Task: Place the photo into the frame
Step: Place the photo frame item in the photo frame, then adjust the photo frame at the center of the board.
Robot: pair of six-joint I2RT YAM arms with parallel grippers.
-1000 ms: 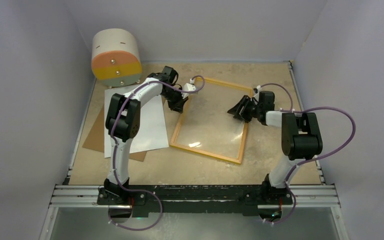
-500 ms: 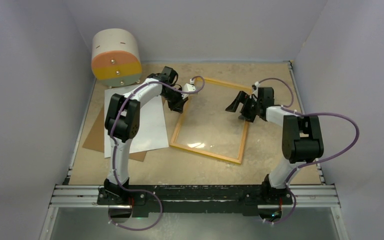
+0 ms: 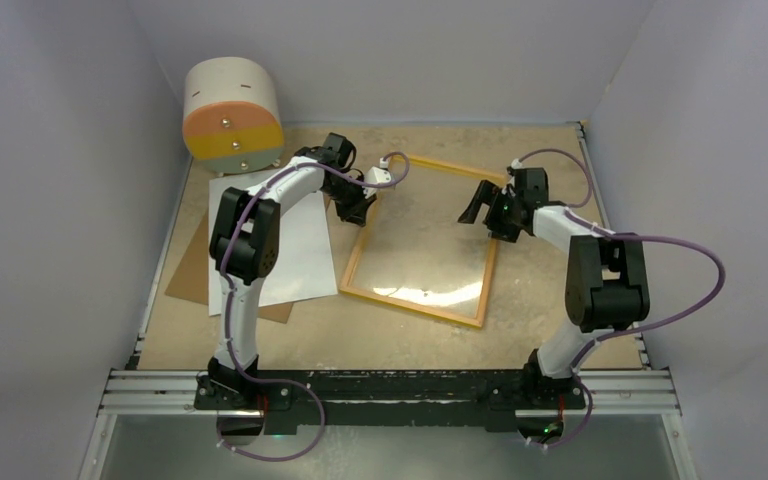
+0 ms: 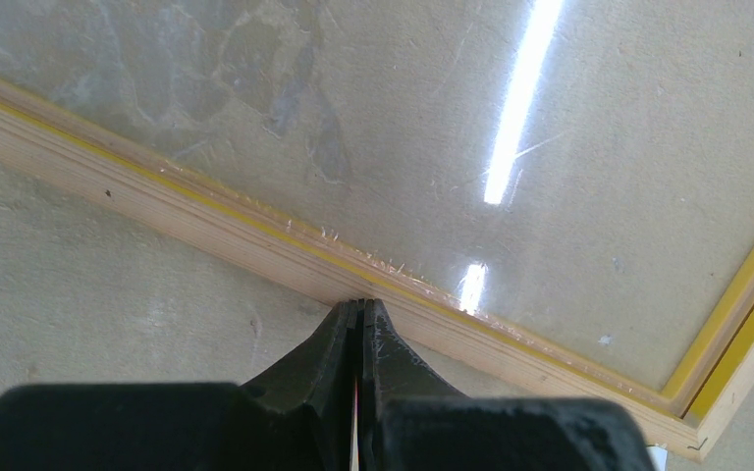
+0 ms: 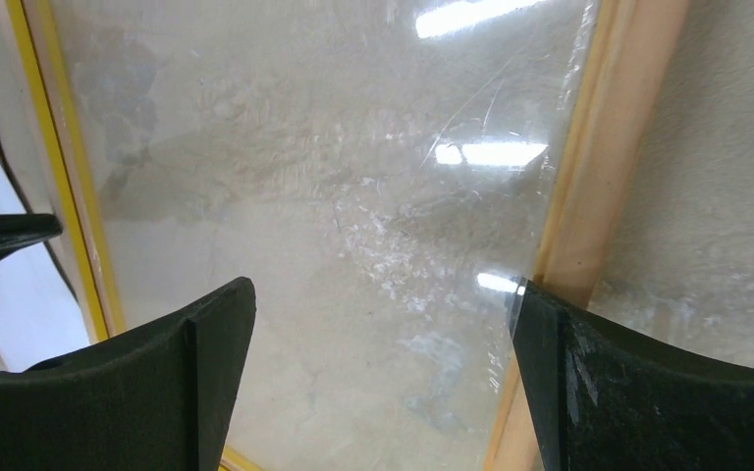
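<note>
The frame [image 3: 410, 306] lies flat, wood back up, likely so the photo [image 3: 305, 250], white side up just left of it, can drop in. Its long side runs near to far, far end leaning right. The left end effector [image 4: 361, 312], shut and empty, touches its left rim. The right end effector [image 5: 381, 294] hangs wide open and empty over its right rim.

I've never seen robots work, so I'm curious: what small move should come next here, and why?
Probably the right gripper should close on the frame's right rim. It hangs open over it, holding nothing, and the photo lies white side up beside the frame, not yet inside.
</note>
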